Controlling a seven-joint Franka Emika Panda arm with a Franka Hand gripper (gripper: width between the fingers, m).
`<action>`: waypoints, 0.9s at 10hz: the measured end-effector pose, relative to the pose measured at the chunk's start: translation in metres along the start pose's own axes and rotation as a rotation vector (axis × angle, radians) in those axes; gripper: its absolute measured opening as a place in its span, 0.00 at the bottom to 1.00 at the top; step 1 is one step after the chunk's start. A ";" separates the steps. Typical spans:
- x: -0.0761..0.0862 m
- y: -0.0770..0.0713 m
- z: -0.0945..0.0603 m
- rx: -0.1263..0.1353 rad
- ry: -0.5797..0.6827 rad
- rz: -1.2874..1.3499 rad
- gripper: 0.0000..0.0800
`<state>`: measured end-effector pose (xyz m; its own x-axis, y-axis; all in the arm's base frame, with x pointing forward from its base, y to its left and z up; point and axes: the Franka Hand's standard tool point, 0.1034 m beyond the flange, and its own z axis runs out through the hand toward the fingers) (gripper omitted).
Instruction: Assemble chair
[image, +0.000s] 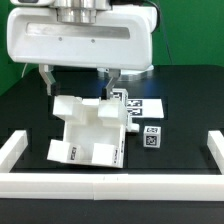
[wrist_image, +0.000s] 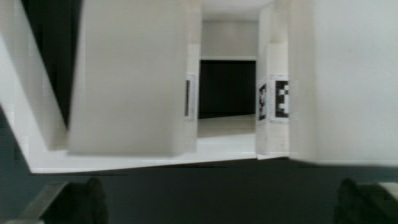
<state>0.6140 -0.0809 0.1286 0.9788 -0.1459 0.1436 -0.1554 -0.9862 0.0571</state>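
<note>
**Observer:** Where is the chair (image: 88, 135) right now?

**Operator:** Near the middle of the worktop (image: 185, 115), a bit toward the front border bar (image: 110, 182) and toward the exterior view's left. It's part-built: chunky white pieces joined at angles, and the whole thing sits skewed to the worktop's edges. A smaller tagged piece (image: 152, 135) lies just beside it on the exterior view's right, and I'd judge that one isn't fitted yet.

**Observer:** And the gripper?

**Operator:** My gripper (image: 78, 78) hangs just off the edge of the chair with its fingers (image: 46, 78) spread apart — released, nothing between them. The wrist view looks down past white panels (wrist_image: 134, 80) into a dark gap, with a tag on one panel edge, so I'm just off the assembly's edge.

**Observer:** What worries you from here?

**Operator:** Mostly the skew. If I come down over the chair, one finger could land on a panel's top edge instead of sliding alongside it — that would tip or shove the assembly toward the front bar. I also can't tell how firmly the joined pieces hold; a squeeze on one panel alone might lever a joint apart. And the loose piece sits close enough that any sideways slide of the chair would knock it away.
</note>
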 end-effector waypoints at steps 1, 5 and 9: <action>-0.003 0.001 0.006 -0.006 0.010 0.001 0.81; -0.028 0.011 0.023 -0.023 0.016 -0.003 0.81; -0.022 0.015 -0.004 0.008 -0.013 0.015 0.81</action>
<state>0.5901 -0.0927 0.1299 0.9781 -0.1612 0.1319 -0.1687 -0.9845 0.0472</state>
